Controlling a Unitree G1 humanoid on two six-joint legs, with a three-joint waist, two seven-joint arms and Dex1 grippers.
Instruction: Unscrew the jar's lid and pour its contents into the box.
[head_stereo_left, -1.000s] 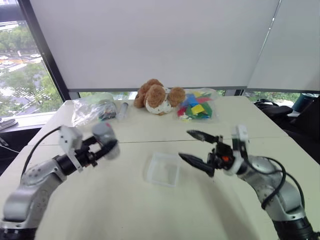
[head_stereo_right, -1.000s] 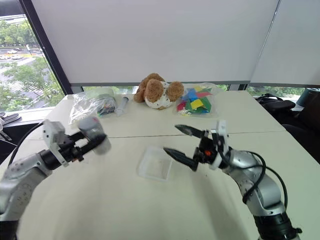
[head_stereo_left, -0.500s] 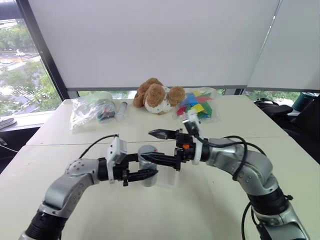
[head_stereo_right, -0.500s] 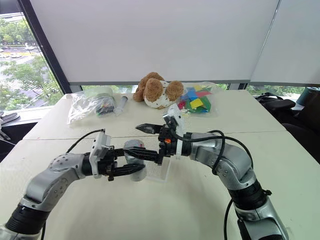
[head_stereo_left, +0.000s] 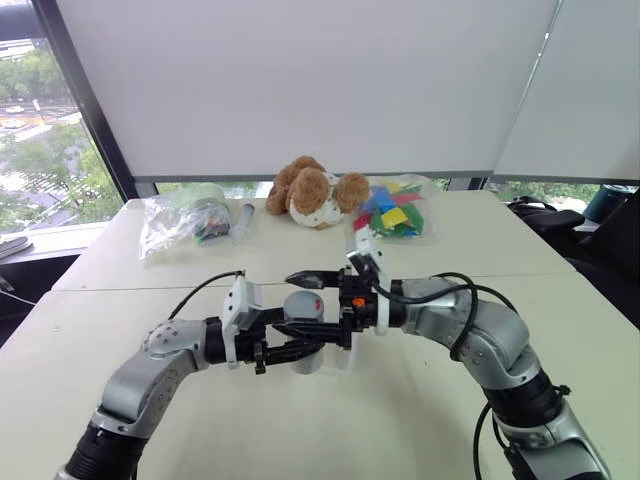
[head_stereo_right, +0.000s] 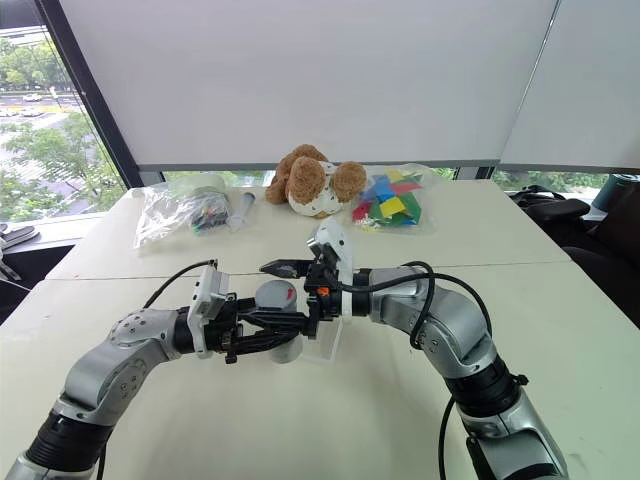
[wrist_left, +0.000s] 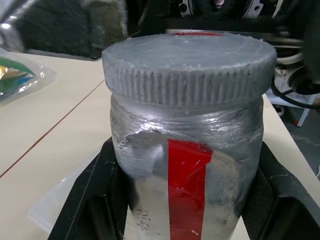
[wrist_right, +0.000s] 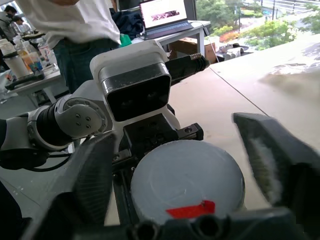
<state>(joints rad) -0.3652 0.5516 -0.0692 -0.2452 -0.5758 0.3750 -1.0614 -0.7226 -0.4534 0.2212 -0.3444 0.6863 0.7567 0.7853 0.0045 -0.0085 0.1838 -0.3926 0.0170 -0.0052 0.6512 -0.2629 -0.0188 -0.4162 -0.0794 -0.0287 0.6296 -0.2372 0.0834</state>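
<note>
Left claw (head_stereo_left: 290, 345) clamps the light, slippery jar (wrist_left: 187, 165); right claw (wrist_right: 185, 165) straddles the ribbed lid (wrist_left: 189, 65), its jaws apart. Grip the ribs.

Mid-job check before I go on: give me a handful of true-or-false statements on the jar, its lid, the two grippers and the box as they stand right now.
1. The left gripper holds the jar by its body. True.
2. The lid is already off the jar. False: the grey cap sits on top.
3. The right gripper has its fingers on either side of the lid. True.
4. The box sits at the far edge beside the teddy bear. False: it lies mid-table, just behind the jar.
5. The jar stands on the table. False: it is held above it.
</note>
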